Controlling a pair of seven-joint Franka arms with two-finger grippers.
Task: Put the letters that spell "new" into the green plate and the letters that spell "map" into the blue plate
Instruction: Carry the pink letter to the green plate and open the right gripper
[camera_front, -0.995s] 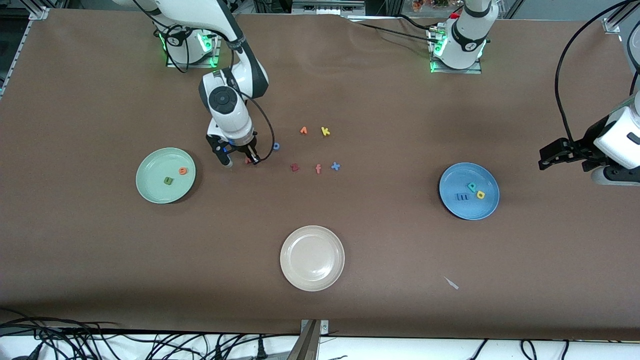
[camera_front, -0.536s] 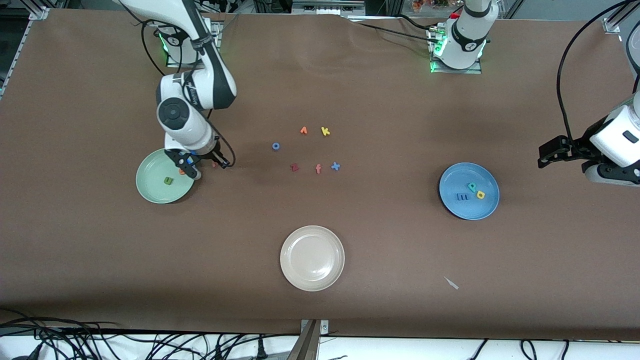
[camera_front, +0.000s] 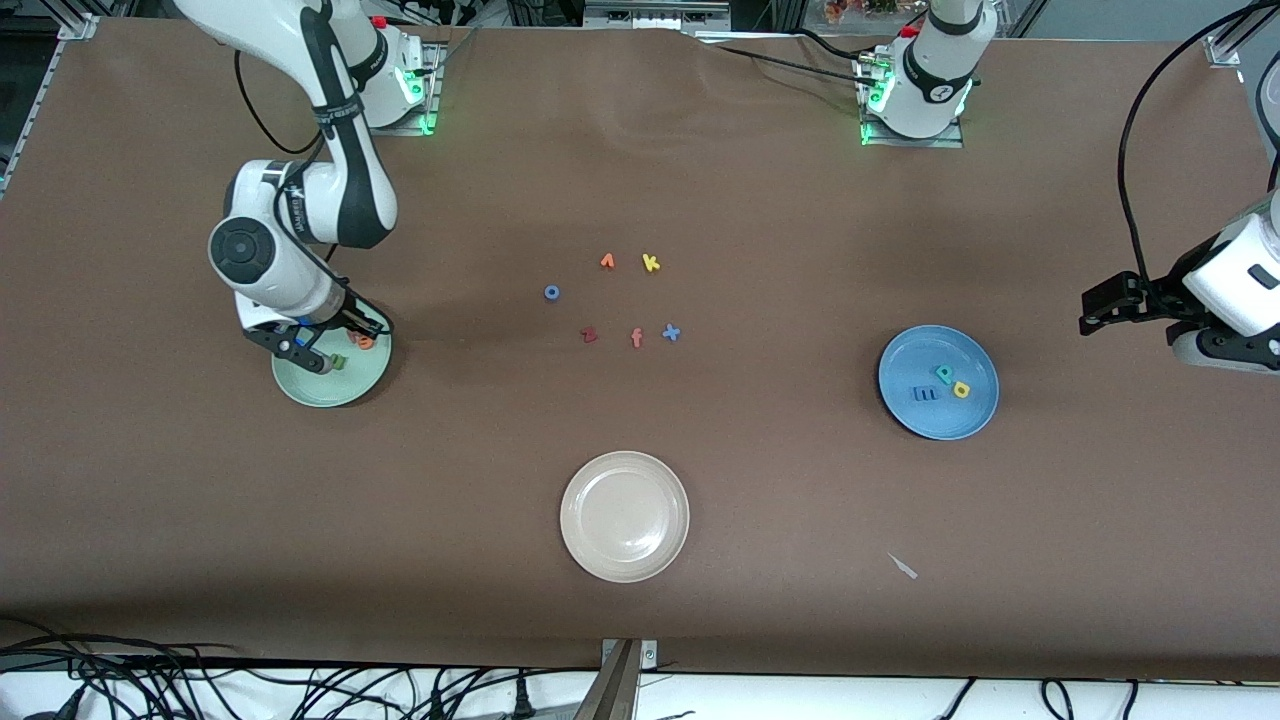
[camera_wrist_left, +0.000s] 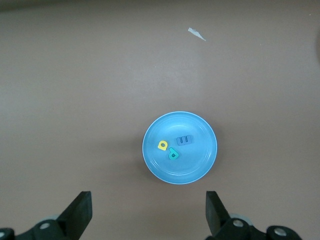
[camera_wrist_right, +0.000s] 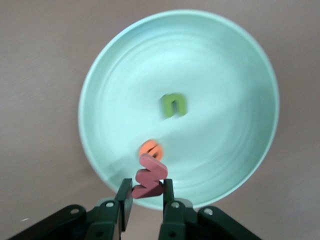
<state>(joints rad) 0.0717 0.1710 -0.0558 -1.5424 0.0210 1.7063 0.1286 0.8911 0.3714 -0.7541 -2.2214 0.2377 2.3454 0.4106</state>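
Observation:
My right gripper (camera_front: 345, 346) (camera_wrist_right: 146, 192) hangs over the rim of the green plate (camera_front: 325, 388) (camera_wrist_right: 225, 75), shut on the salmon-pink w (camera_wrist_right: 150, 179). A green n (camera_front: 338, 362) (camera_wrist_right: 174, 105) and an orange e (camera_front: 365, 342) (camera_wrist_right: 150, 148) lie in that plate. The blue plate (camera_front: 920, 352) (camera_wrist_left: 200, 167) holds a blue m (camera_front: 926, 394) (camera_wrist_left: 183, 141), a yellow a (camera_front: 961, 389) (camera_wrist_left: 162, 145) and a teal p (camera_front: 944, 374) (camera_wrist_left: 173, 154). My left gripper (camera_front: 1102, 308) (camera_wrist_left: 147, 215) waits open and empty, up in the air at the left arm's end of the table, beside the blue plate.
A cream plate (camera_front: 625, 516) sits nearest the front camera. Loose letters lie mid-table: blue o (camera_front: 551, 292), an orange one (camera_front: 607, 261), yellow k (camera_front: 651, 263), dark red z (camera_front: 589, 335), salmon f (camera_front: 636, 338), blue x (camera_front: 671, 333). A white scrap (camera_front: 903, 566) (camera_wrist_left: 196, 33) lies near the blue plate.
The right arm has swung from the middle of the table toward its own end, carrying the w to the green plate. The left arm has barely moved.

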